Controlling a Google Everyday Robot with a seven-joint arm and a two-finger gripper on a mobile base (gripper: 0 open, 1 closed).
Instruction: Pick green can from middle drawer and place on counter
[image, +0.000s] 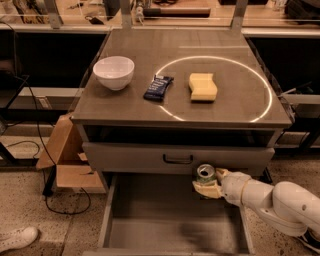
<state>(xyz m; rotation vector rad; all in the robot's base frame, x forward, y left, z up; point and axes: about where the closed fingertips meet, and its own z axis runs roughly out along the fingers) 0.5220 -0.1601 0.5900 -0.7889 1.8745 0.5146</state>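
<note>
Green can (205, 173) stands upright between gripper (209, 182) jaws over middle drawer (160, 210).

Smooth white rounded arm (280, 202) w/ pale tan hand (210, 181), lower rt.

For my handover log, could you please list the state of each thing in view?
middle drawer: pulled open.
drawer above: shut.
green can: upright, gripped.
gripper: over the open drawer, shut on green can.
white bowl: upright, empty.
cardboard box: flaps open.

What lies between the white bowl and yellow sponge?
A dark snack packet, in the camera view. The gripper holds the green can at the middle drawer.
</note>
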